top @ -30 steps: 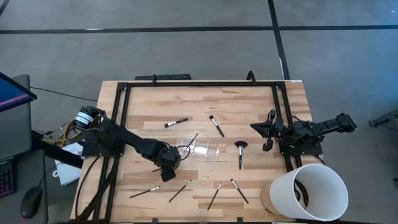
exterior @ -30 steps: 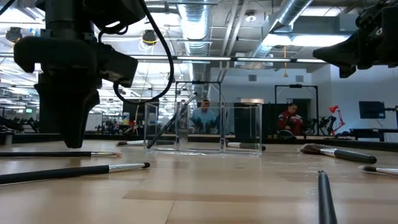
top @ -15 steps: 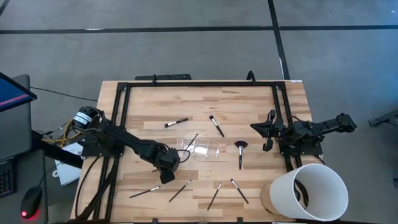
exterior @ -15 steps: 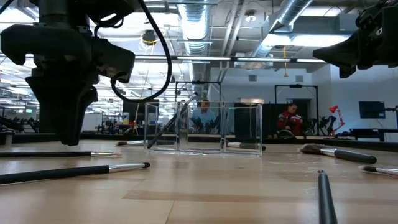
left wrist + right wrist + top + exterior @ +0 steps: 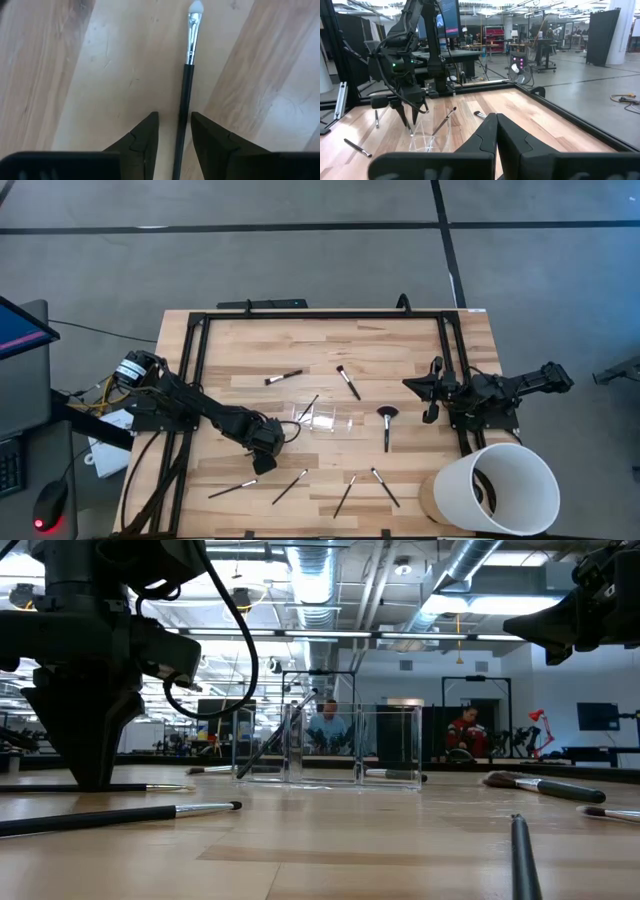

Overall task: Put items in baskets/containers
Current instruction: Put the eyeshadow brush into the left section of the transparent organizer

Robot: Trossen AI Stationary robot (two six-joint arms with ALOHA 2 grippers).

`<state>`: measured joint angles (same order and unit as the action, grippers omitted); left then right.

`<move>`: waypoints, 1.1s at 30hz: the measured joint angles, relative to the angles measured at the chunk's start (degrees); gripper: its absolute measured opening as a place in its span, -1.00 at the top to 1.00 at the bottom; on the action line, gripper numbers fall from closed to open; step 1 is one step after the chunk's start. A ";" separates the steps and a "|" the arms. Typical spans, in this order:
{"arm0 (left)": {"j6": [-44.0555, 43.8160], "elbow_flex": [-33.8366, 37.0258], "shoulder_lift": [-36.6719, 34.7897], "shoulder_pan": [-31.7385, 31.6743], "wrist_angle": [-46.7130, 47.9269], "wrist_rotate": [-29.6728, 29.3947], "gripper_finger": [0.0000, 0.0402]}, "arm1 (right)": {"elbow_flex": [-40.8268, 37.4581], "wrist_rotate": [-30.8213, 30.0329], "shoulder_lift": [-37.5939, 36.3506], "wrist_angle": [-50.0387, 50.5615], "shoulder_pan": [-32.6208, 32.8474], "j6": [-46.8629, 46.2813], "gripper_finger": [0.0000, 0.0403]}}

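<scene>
**Left gripper down over a brush beside the tray**

Just left of the clear tray [image 5: 325, 420], toward the table's front edge, the left gripper [image 5: 263, 463] points straight down at the wooden table [image 5: 250, 350]. From its wrist camera, its two fingers [image 5: 145, 137] stand slightly apart, one on each side of a dark-handled brush [image 5: 186, 85] with a silver ferrule and a pale tip; the handle lies between them on the wood, not yet pinched.

One brush [image 5: 307, 407] leans in the tray's left end, its handle sticking up over the rim. The other brushes lie loose around the tray: the fan brush [image 5: 386, 425] just to its right, two beyond it toward the back, four in a row along the front edge.

Well right of the tray, at the table's right rail, the right gripper [image 5: 433, 392] hangs above the wood with its fingers pressed together, holding nothing. A white bucket [image 5: 500, 485] stands at the front right corner.
</scene>
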<state>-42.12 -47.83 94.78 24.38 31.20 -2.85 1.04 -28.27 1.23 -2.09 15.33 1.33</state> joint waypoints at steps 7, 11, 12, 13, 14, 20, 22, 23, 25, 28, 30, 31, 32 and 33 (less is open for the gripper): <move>-2.76 0.11 0.09 0.93 0.13 -1.64 0.68 | 0.00 0.00 0.00 0.00 0.00 -0.43 1.00; -3.37 0.11 0.15 1.55 -0.08 -2.36 0.86 | 0.00 -0.01 -0.01 0.00 0.00 -0.43 1.00; -3.37 0.11 0.15 1.55 -0.09 -2.34 0.90 | 0.00 -0.01 0.00 0.00 0.00 -0.42 1.00; -3.39 0.09 0.15 1.55 -0.09 -2.26 0.93 | 0.00 0.00 0.00 0.00 0.00 -0.40 1.00; -3.40 0.09 0.15 1.55 -0.09 -2.22 0.94 | 0.00 -0.02 0.00 0.00 0.00 -0.40 1.00; -3.40 0.18 -0.59 1.54 -0.08 -1.65 0.92 | 0.00 -0.01 -0.01 0.00 0.00 -0.39 1.00; -3.46 0.26 -2.10 1.59 -0.59 -0.29 0.94 | 0.00 -0.02 0.00 -0.01 0.00 -0.39 1.00; -3.43 0.26 -3.42 1.67 -0.62 -0.23 0.95 | 0.00 -0.02 -0.01 -0.01 0.00 -0.38 1.00; -3.44 0.22 -6.42 1.72 -0.61 -0.56 0.95 | 0.00 -0.02 -0.02 0.00 0.00 -0.38 1.00; -3.36 0.22 -11.02 2.21 -0.22 -2.61 0.94 | 0.00 -0.02 0.00 0.00 0.00 -0.38 1.00; -3.25 0.20 -14.43 2.78 -0.57 -4.74 0.94 | 0.00 -0.02 0.00 0.00 0.00 -0.36 1.00; -3.03 0.20 -15.93 3.02 -0.57 -6.68 0.95 | 0.00 -0.02 -0.01 0.00 0.00 -0.36 1.00; -2.67 0.20 -17.45 3.10 -0.81 -9.12 0.95 | 0.00 -0.02 0.00 0.00 0.00 -0.36 1.00; -2.03 0.20 -18.91 3.23 -1.19 -11.82 0.94 | 0.00 -0.02 0.00 0.00 0.00 -0.35 1.00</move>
<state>-44.15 -47.64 75.88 27.61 30.01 -14.67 1.04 -28.29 1.23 -2.09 15.33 0.98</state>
